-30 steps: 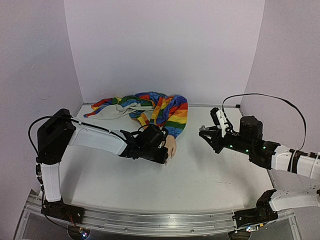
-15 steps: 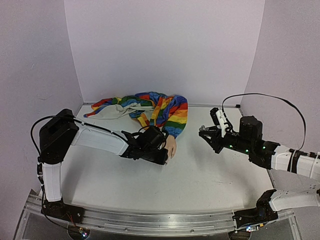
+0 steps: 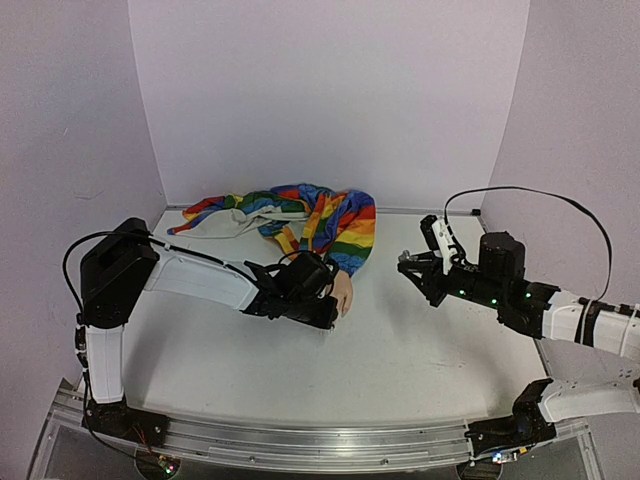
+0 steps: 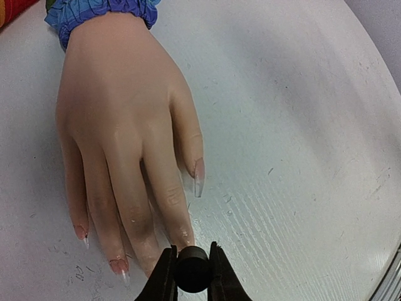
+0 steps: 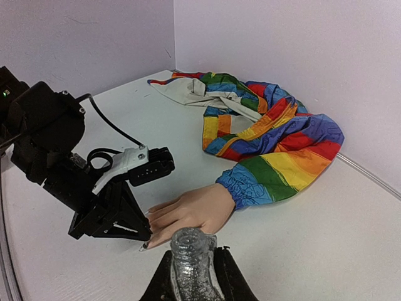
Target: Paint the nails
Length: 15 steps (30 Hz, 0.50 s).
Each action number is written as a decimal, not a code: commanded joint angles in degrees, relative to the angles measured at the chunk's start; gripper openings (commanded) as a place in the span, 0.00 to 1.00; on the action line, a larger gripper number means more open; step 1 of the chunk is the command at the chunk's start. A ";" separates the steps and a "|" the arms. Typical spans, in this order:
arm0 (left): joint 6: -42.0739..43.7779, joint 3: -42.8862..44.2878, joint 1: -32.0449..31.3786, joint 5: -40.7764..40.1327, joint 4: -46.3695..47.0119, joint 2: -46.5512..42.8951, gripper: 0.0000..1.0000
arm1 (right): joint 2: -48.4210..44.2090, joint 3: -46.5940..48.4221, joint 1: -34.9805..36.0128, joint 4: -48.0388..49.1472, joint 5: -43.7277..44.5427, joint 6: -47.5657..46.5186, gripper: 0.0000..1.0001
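The pale mannequin hand point(image 4: 125, 125) lies palm down on the white table, coming out of a rainbow-striped sleeve point(image 3: 335, 225). Its nails show in the left wrist view: a long clear thumb nail point(image 4: 198, 179) and a pinkish nail point(image 4: 119, 266) on a middle finger. My left gripper point(image 4: 192, 271) is shut on a round black cap point(image 4: 192, 276), which hangs right over the index fingertip and hides that nail. My right gripper point(image 5: 191, 276) is shut on an open glittery bottle point(image 5: 190, 254), held off to the right of the hand point(image 3: 342, 293).
The sleeve's loose cloth point(image 3: 240, 212) trails toward the back left wall. Walls close in the table at the back and both sides. The left arm point(image 3: 200, 280) stretches low across the table's left half.
The left arm has shifted very slightly, its gripper staying at the fingertips. The right arm and the bottle have not moved.
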 commanded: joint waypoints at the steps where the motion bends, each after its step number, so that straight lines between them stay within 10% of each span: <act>1: -0.11 1.70 0.29 0.06 1.78 -0.28 0.00 | -0.32 0.33 -0.21 3.49 -0.53 -0.21 0.00; 15: -0.85 -0.39 0.29 -0.78 1.79 -1.42 0.00 | -0.31 0.45 -0.21 3.49 -0.60 -0.12 0.00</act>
